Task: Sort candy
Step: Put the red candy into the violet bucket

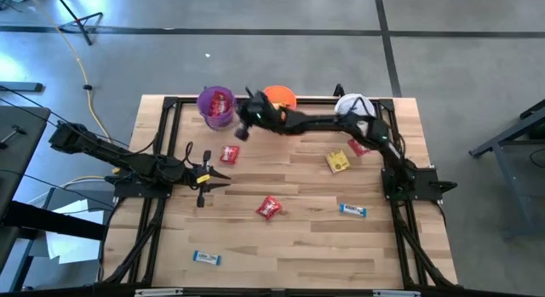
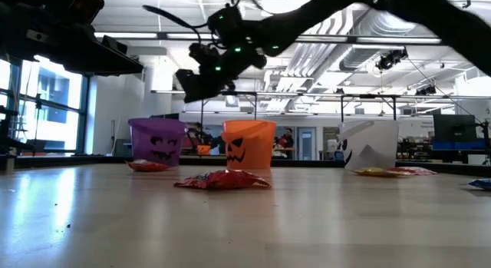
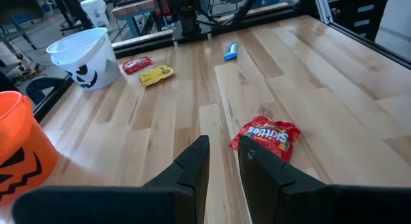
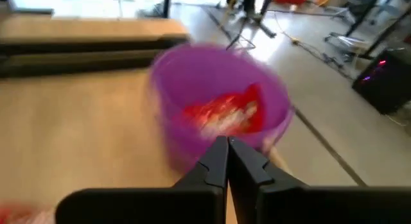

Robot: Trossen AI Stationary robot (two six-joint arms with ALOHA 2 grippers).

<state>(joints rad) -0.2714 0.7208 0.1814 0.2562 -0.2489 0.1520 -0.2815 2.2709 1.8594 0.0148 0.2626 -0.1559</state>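
Your right end effector (image 1: 241,127) hangs just beside the purple bucket (image 1: 216,105), fingers pressed together and holding nothing; red packets already lie inside that bucket. The nearest loose piece is a red packet (image 1: 230,154) on the worktop (image 1: 289,246), just below and short of it. Farther back along your right arm lie a yellow packet (image 1: 337,162) and another red packet (image 1: 358,147) near the white bucket (image 1: 355,107), with a blue-and-white bar (image 1: 352,210) well apart toward the arm's base. Your left end effector (image 3: 221,166) sits well above the worktop with its fingers parted a little and empty; a second red packet (image 3: 266,135) lies just ahead of it. Another blue-and-white bar (image 1: 206,259) lies at the near edge. Expect these pieces to be light and flat, with slick, crinkly wrappers that likely slide under a push. Take the packets across the short width, near the middle where the filling bulks up; pinch the slim bars across their narrow sides.
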